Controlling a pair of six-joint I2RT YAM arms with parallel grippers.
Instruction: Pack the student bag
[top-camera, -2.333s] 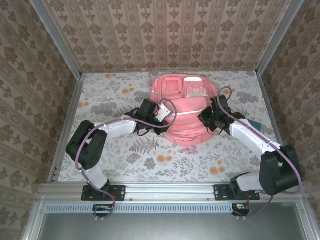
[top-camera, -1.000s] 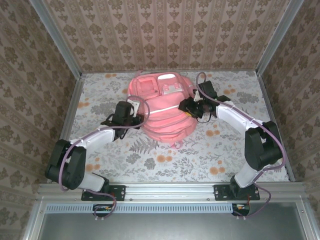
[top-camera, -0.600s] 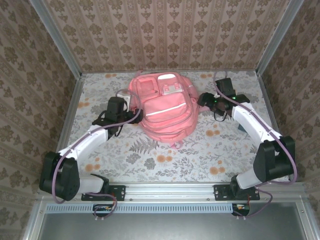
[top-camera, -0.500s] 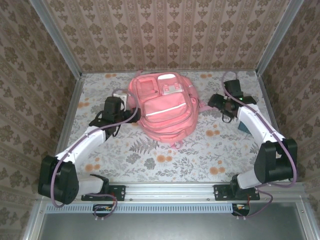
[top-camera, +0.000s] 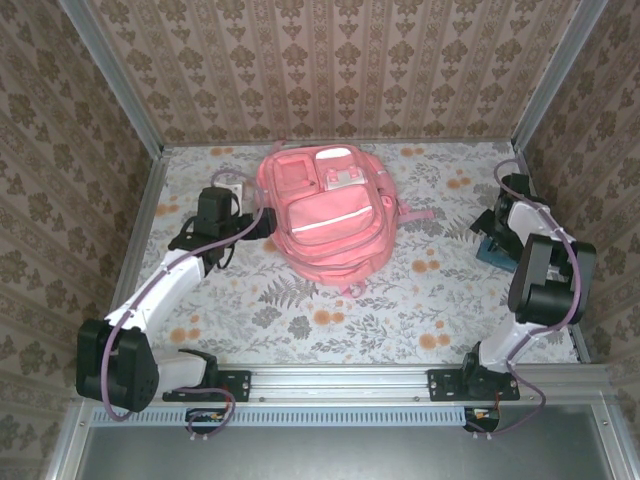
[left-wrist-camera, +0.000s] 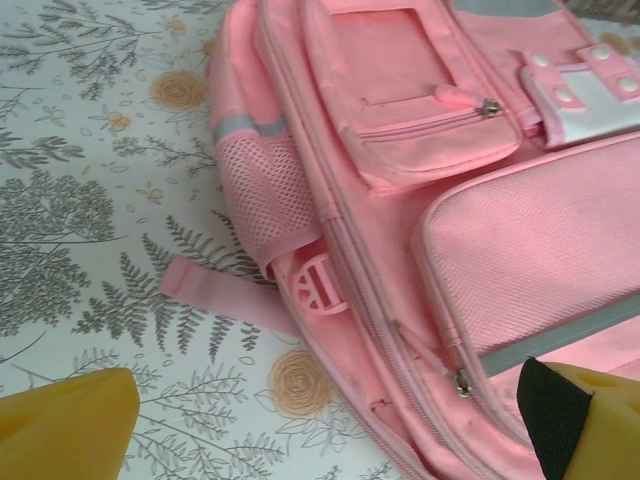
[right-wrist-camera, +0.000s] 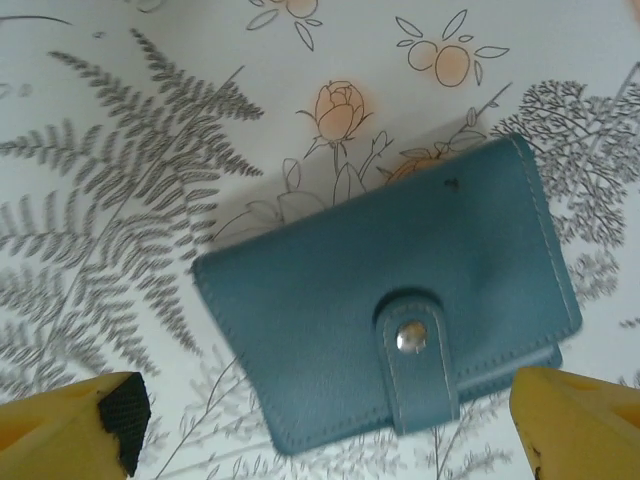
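Note:
The student bag (top-camera: 325, 215), a big pink backpack, lies face up at the middle back of the table. My left gripper (top-camera: 250, 222) hangs open beside its left flank, apart from it. In the left wrist view the bag's mesh side pocket (left-wrist-camera: 265, 195), a loose strap (left-wrist-camera: 220, 292) and a buckle show between my yellow fingertips (left-wrist-camera: 65, 430), and my left gripper (left-wrist-camera: 330, 445) holds nothing. My right gripper (top-camera: 497, 228) hovers open over a flat blue snap-tab booklet (top-camera: 492, 252). That booklet (right-wrist-camera: 390, 320) lies on the cloth, untouched, just beneath my right gripper (right-wrist-camera: 325, 445).
A floral cloth (top-camera: 330, 320) covers the table. Patterned walls close in the back and both sides, with metal rails (top-camera: 140, 250) along the edges. The right arm is folded up close to the right wall (top-camera: 585, 200).
Both grippers have opened and drawn away from the bag. The left arm pulled back leftward. The right arm swung to the far right, over the blue booklet. The bag stayed put in the last half second.

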